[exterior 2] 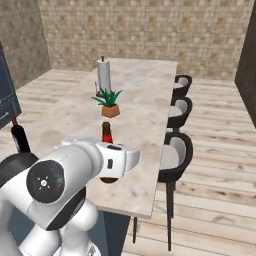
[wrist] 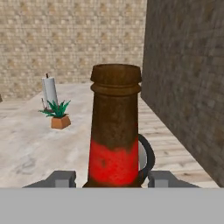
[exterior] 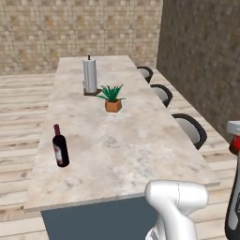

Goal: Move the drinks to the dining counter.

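Pinching the small brown beer bottle (wrist: pixel 114 131) between its two tips, the end effector (wrist: pixel 113 178) is holding it upright by the near right edge of the tabletop (exterior: pixel 140 136). Well apart, the dark wine bottle (exterior: pixel 59 146) is standing on the tabletop's left side, with a potted plant (exterior: pixel 112 99) and a paper-towel roll (exterior: pixel 89 75) sitting farther along.

Browns, reds and pale marble
Brown glass beer bottle (wrist: pixel 114 131) with red label; near-black wine bottle (exterior: pixel 60 147), red-capped; beige veined marble dining counter (exterior: pixel 136 136).
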Tool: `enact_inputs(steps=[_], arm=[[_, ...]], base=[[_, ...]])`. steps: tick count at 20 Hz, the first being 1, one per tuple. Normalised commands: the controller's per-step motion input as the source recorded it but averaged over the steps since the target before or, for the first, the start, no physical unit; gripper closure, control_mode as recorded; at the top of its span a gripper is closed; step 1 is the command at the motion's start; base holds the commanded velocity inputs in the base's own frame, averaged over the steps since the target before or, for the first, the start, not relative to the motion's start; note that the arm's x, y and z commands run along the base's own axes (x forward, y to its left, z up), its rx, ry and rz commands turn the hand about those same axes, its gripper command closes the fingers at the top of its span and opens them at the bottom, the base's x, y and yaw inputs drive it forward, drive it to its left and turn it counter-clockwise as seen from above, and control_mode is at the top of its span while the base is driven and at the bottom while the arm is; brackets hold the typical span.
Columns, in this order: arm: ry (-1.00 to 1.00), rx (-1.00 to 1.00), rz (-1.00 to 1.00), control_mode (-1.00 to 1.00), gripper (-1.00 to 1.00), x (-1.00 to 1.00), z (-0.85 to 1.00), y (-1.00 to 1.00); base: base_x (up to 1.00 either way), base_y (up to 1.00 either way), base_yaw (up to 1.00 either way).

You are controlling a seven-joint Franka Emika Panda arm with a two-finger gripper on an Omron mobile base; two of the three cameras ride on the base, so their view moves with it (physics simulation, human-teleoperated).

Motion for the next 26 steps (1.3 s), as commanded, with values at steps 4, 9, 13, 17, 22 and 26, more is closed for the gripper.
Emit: enact_inputs(steps=[4,9,13,17,22,26], arm=[[0.00,0.00,0.00,1.00,1.00,0.00,0.00,0.00],[0.00,0.00,0.00,1.00,1.00,0.00,0.00,0.00],[0.00,0.00,0.00,1.00,1.00,0.00,0.00,0.00],[0.00,0.00,0.00,1.00,1.00,0.00,0.00,0.00],[0.03,0.00,0.09,-1.00,1.00,0.12,0.00,0.05],[0.05,-0.03,0.23,-1.00,1.00,0.47,-0.01,0.16]], base=[[0.99,0.59,0.19],[0.97,0.32,0.51],[0.92,0.11,0.63],[0.77,0.12,0.56],[0.46,0.15,0.38],[0.00,0.00,0.00]])
